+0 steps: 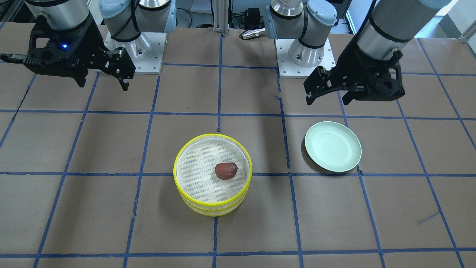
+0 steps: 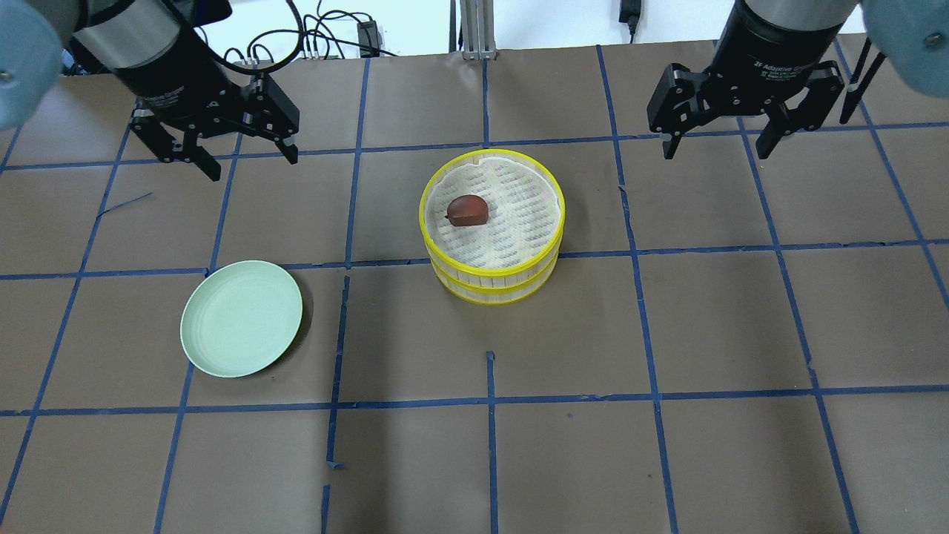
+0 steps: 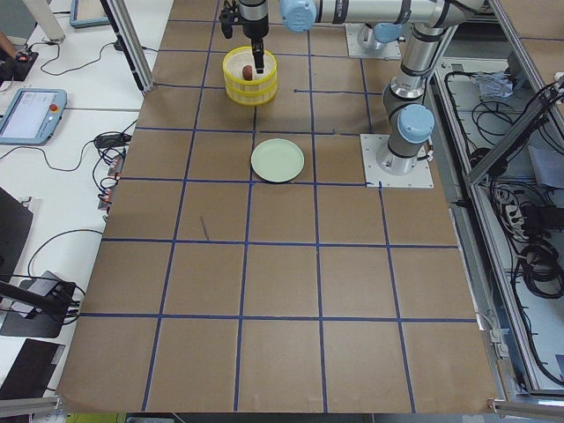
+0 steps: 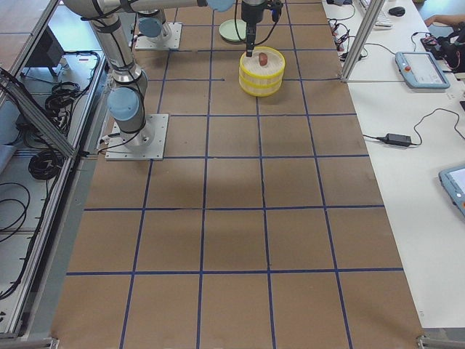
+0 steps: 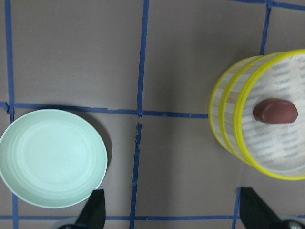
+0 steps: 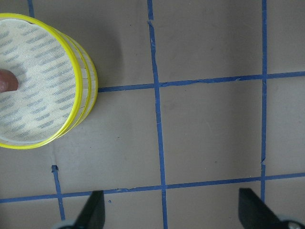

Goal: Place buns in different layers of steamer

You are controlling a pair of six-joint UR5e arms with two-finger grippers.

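Observation:
The steamer (image 1: 214, 209) is two stacked yellow-rimmed trays at the table's middle; it also shows in the overhead view (image 2: 493, 285). The reddish-brown bun (image 1: 226, 170) lies on the top tray's mesh, also seen from overhead (image 2: 467, 211) and in the left wrist view (image 5: 275, 110). The white bun is hidden or out of view. My left gripper (image 2: 252, 165) is open and empty, raised behind the pale green plate (image 2: 241, 318). My right gripper (image 2: 715, 152) is open and empty, raised to the steamer's right. Both are apart from the steamer.
The plate (image 1: 333, 146) holds nothing and lies on the brown table with blue tape lines. The arm bases (image 1: 305, 52) stand at the robot's edge of the table. Cables and devices lie beyond the table's ends.

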